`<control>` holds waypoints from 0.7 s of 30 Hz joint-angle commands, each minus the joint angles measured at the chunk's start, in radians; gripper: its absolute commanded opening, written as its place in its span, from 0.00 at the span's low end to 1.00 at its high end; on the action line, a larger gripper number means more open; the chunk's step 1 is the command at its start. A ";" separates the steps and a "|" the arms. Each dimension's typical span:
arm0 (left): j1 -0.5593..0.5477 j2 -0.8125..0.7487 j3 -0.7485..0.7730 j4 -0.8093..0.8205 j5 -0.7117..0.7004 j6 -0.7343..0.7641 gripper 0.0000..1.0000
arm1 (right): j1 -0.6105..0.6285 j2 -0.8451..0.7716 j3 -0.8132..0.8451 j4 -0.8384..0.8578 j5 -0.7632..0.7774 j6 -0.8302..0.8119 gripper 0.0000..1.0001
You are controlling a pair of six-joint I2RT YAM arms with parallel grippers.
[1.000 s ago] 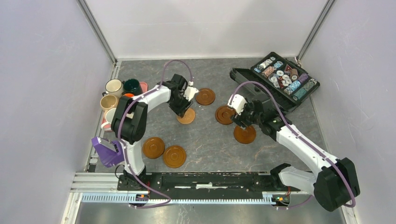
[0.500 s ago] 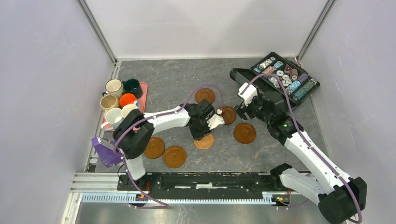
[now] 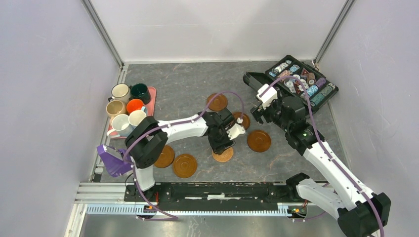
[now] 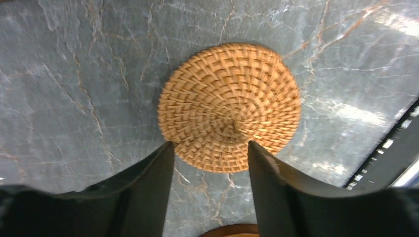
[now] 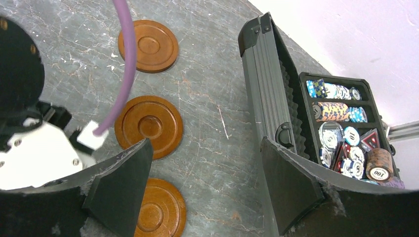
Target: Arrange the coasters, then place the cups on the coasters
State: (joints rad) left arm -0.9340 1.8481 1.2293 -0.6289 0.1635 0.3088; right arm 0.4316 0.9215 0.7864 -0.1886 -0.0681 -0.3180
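The light woven coaster [image 4: 230, 106] [image 3: 224, 156] lies flat on the grey table. My left gripper [image 4: 210, 148] [image 3: 221, 147] hovers open above its near edge, holding nothing. Five brown coasters lie around it: one at the back [image 3: 217, 101], one half hidden behind my left wrist [image 3: 242, 120], one to the right [image 3: 259, 140], and two at the front left [image 3: 163, 156] [image 3: 185, 165]. My right gripper [image 5: 203, 148] [image 3: 262, 111] is open and empty over bare table, beside two coasters [image 5: 148, 126] [image 5: 160, 207]. Several cups, among them dark green [image 3: 140, 91] and orange [image 3: 134, 105], stand at the left.
The cups sit on a pink tray [image 3: 151, 93] by the left wall. An open black case of poker chips [image 3: 296, 84] [image 5: 276, 98] lies at the back right, close to my right gripper. A purple cable [image 5: 123, 64] crosses the right wrist view.
My left gripper carried the woven coaster forward and right, set it down and opened. My right gripper opened and drew back from the right-hand coaster toward the case.
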 commanded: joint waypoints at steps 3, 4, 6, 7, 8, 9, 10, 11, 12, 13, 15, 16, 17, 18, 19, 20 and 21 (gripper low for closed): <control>0.165 -0.191 0.005 -0.093 0.219 -0.009 0.75 | -0.003 -0.006 0.022 0.040 -0.046 -0.006 0.88; 0.197 -0.232 -0.011 -0.118 0.226 0.034 0.77 | -0.002 -0.001 0.019 0.042 -0.057 -0.007 0.88; 0.261 -0.296 -0.060 -0.173 0.225 0.126 0.79 | -0.002 0.014 0.014 0.045 -0.086 -0.010 0.88; 0.294 -0.320 -0.082 -0.202 0.223 0.169 0.79 | -0.002 0.023 0.013 0.042 -0.097 -0.010 0.87; 0.332 -0.343 -0.110 -0.242 0.226 0.226 0.80 | -0.002 0.031 0.013 0.038 -0.103 -0.010 0.87; 0.362 -0.364 -0.135 -0.276 0.223 0.271 0.81 | -0.002 0.038 0.013 0.035 -0.110 -0.010 0.87; 0.393 -0.391 -0.168 -0.295 0.216 0.321 0.82 | -0.003 0.042 0.011 0.034 -0.112 -0.012 0.87; 0.415 -0.421 -0.198 -0.315 0.211 0.372 0.83 | -0.003 0.047 0.008 0.033 -0.114 -0.012 0.88; 0.431 -0.449 -0.234 -0.323 0.196 0.410 0.84 | -0.001 0.050 0.006 0.031 -0.116 -0.013 0.88; 0.435 -0.485 -0.276 -0.322 0.176 0.445 0.85 | -0.002 0.054 0.002 0.030 -0.117 -0.013 0.89; 0.435 -0.545 -0.345 -0.308 0.158 0.496 0.86 | -0.001 0.061 -0.005 0.029 -0.120 -0.012 0.93; 0.435 -0.565 -0.372 -0.291 0.153 0.506 0.87 | -0.001 0.063 -0.008 0.029 -0.121 -0.012 0.94; 0.435 -0.582 -0.399 -0.274 0.146 0.509 0.88 | -0.002 0.064 -0.013 0.029 -0.121 -0.013 0.95; 0.434 -0.590 -0.423 -0.252 0.141 0.508 0.88 | -0.002 0.067 -0.013 0.026 -0.122 -0.015 0.95; 0.434 -0.588 -0.437 -0.235 0.134 0.504 0.88 | -0.003 0.068 -0.013 0.023 -0.121 -0.017 0.96; 0.432 -0.581 -0.448 -0.212 0.128 0.493 0.88 | -0.001 0.070 -0.013 0.020 -0.119 -0.020 0.96; 0.429 -0.573 -0.457 -0.185 0.115 0.477 0.88 | -0.002 0.073 -0.013 0.018 -0.116 -0.022 0.97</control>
State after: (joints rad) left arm -0.4995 1.2865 0.7986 -0.8982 0.3107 0.7216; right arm 0.4313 0.9871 0.7780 -0.1894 -0.1757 -0.3294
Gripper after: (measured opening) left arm 0.877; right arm 0.959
